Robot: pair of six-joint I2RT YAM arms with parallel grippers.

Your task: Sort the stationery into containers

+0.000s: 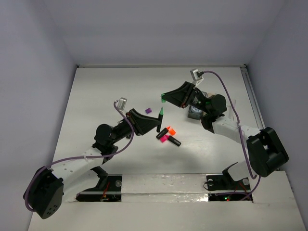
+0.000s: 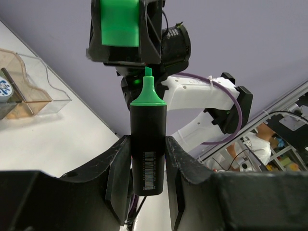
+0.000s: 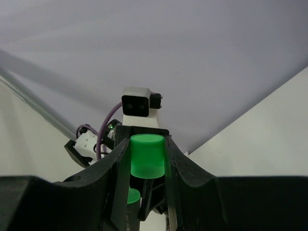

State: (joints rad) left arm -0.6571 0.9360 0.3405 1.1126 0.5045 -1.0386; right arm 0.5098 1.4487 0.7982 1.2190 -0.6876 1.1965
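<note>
Gripping the black-bodied highlighter marker with a bare green tip (image 2: pixel 148 120) around its lower barrel, the left gripper (image 2: pixel 147 159) has its jaws partly closed on it, holding it off the white table (image 1: pixel 96 96) with the tip toward the right gripper (image 3: pixel 147 143). That one pinches a loose green plastic cap (image 3: pixel 147 161) between narrowed jaws, just beyond the tip and apart from it. An uncapped orange highlighter (image 1: pixel 166 131) and an uncapped pink highlighter (image 1: pixel 168 140) lie together on the table below, a small purple cap (image 1: pixel 148 110) near them. The clear plastic box with a tan insert (image 2: pixel 33 91) stands beside the right arm.
</note>
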